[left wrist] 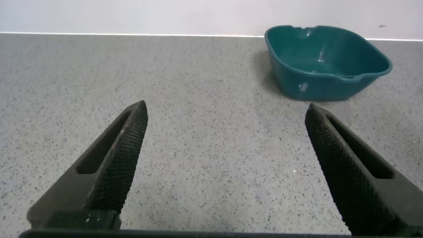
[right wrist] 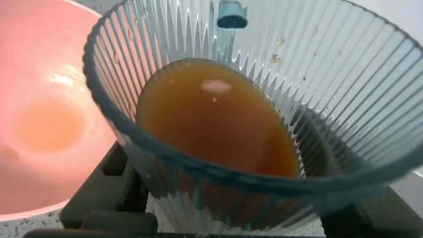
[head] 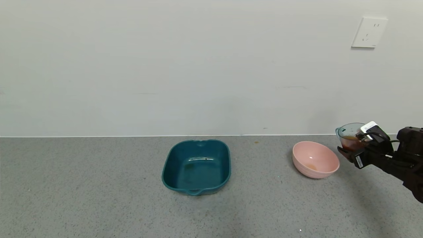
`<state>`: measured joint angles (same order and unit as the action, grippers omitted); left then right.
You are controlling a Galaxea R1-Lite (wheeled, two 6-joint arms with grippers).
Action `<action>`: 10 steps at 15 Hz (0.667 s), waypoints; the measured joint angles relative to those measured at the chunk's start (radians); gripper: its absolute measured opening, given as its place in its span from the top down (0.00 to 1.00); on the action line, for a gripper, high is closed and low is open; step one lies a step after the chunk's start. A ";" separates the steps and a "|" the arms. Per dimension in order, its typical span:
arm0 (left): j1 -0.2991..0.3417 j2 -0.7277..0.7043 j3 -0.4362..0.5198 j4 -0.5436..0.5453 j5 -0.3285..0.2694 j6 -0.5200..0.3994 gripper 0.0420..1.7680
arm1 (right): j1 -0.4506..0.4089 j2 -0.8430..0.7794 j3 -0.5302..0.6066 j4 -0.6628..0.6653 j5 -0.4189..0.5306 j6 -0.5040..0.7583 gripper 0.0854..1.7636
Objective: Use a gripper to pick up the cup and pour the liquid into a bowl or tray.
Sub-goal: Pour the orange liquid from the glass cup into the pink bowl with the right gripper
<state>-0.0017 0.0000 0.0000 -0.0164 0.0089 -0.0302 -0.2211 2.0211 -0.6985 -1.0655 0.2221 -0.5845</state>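
While clamped in the right gripper (head: 354,145), the cup (head: 349,136) (holding brown liquid (right wrist: 218,119)) hangs beside the bowl (head: 315,159).

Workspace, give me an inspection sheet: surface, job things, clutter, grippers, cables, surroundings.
Surface: grey speckled counter, a few small specks near the wall edge.
Job's things: cup lifted off the counter beside the pink bowl, tilted slightly toward it, holding brown liquid; the bowl already has a small orange puddle at its bottom.
Clutter: teal tray at centre, a film of liquid inside.
Grippers: right gripper shut on the cup; left gripper open, well above bare counter, away from the work.
Cables: a thin black cable loops along the right gripper.
Surroundings: plain white wall, wall socket at upper right.
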 joint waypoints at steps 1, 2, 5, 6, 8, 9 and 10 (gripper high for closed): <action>0.000 0.000 0.000 0.000 0.000 0.000 0.03 | 0.000 0.001 0.000 0.000 0.000 -0.008 0.22; 0.000 0.000 0.000 0.000 0.000 0.000 0.03 | 0.001 0.001 0.000 0.000 0.001 -0.020 0.22; 0.000 0.000 0.000 0.000 0.000 0.000 0.03 | 0.006 0.001 0.001 0.003 0.000 -0.040 0.22; 0.000 0.000 0.000 0.000 0.000 0.000 0.03 | 0.007 0.001 0.003 0.003 0.000 -0.051 0.22; 0.000 0.000 0.000 0.000 0.000 0.000 0.03 | 0.011 0.001 0.006 0.003 -0.001 -0.069 0.22; 0.000 0.000 0.000 0.000 0.000 0.000 0.03 | 0.013 0.001 0.006 0.003 -0.003 -0.076 0.22; 0.000 0.000 0.000 0.000 0.000 0.000 0.03 | 0.015 0.001 0.006 0.003 -0.006 -0.084 0.22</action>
<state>-0.0017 0.0000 0.0000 -0.0164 0.0089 -0.0302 -0.2064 2.0219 -0.6921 -1.0630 0.2160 -0.6681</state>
